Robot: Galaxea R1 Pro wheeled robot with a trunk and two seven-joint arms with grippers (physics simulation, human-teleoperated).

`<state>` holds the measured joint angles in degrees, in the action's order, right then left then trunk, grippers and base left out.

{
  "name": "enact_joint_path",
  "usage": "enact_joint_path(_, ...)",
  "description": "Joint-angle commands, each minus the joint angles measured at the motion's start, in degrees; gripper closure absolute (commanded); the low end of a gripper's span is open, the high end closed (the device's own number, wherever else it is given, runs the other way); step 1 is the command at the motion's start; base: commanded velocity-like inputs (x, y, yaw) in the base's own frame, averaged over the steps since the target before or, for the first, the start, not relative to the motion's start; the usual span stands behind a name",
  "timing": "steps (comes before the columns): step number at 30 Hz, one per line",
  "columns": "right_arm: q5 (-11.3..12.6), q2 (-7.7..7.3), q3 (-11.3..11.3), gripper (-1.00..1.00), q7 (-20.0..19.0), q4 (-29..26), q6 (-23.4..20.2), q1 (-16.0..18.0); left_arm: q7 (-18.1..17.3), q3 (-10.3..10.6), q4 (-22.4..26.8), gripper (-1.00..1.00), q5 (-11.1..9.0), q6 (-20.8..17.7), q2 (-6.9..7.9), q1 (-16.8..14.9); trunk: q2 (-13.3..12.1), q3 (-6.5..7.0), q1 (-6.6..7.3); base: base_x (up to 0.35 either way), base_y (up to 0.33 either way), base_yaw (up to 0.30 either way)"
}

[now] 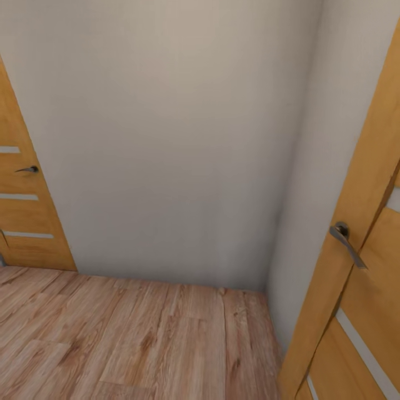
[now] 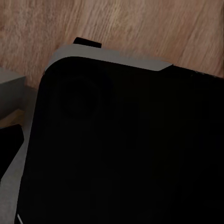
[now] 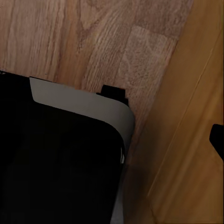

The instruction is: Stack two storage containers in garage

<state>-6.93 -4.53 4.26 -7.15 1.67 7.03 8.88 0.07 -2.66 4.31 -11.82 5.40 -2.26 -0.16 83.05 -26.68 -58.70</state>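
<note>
Left wrist view: a large black body with a pale grey rim [image 2: 112,56] lies close before the camera. What part this is cannot be made out, and the state of the left hand cannot be told. Past the rim lies light wood-plank flooring [image 2: 140,28].

Right wrist view: a like black body with a grey curved edge [image 3: 84,105] stands in the near field. The state of the right hand cannot be told here either, nor whether it has hold of anything. Beyond the edge is the same plank flooring [image 3: 93,42], and beside it an orange-wood door panel [image 3: 186,140], cut off by the frame.

Head view: the plank floor [image 1: 139,339] meets a plain pale wall [image 1: 166,139] that forms a corner with a second wall at the right. A wooden door [image 1: 22,211] with pale horizontal strips and a dark lever handle [image 1: 28,169] stands at the left. A second wooden door [image 1: 361,250] with a metal lever handle [image 1: 347,241] stands at the right, close to the camera; both doors are cut off by the picture edges.

Location of the storage containers: cannot be told from these views.
</note>
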Motion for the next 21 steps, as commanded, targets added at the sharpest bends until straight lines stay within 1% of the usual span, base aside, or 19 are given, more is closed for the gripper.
enact_joint_path(1,-0.2,0.00,0.4,-1.00,0.0,0.2,0.4,0.1,0.0,-0.2,0.0,-1.00,-0.2,0.1,-0.02,0.0,0.0,-0.05,-0.03,0.322,0.000,0.000)
enact_joint_path(16,-0.4,0.40,0.4,-1.00,-0.1,0.2,0.4,0.1,0.0,-0.3,0.0,-1.00,-0.1,0.1,-0.02,0.0,0.0,-0.05,-0.03,0.322,0.001,0.000)
enact_joint_path(21,-0.3,0.35,0.3,-1.00,0.0,0.2,0.3,0.1,0.0,-0.2,0.0,-1.00,-0.2,0.1,-0.02,0.0,0.0,-0.05,-0.03,0.321,0.090,0.000)
